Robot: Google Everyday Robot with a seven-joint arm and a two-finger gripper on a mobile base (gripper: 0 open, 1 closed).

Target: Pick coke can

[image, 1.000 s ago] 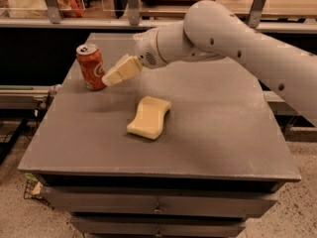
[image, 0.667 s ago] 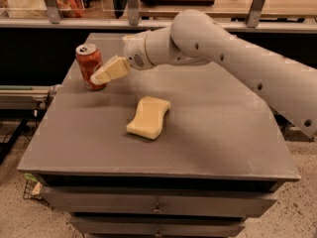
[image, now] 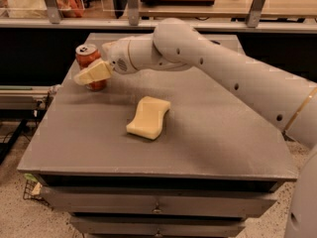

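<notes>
One target: the tool (image: 90, 74) overlaps the upright coke can (image: 87, 54) near a corner of the worktop (image: 208, 133); open or closed, cannot tell. Best squeeze mid-height, centred.

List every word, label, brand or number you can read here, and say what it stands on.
Nothing can be quoted as readable text.
coke can: pale marks on its red side, too blurred to read; the gripper, at the table's far left, crosses its front.
sponge: no text.
Table and robot arm: no text.
</notes>
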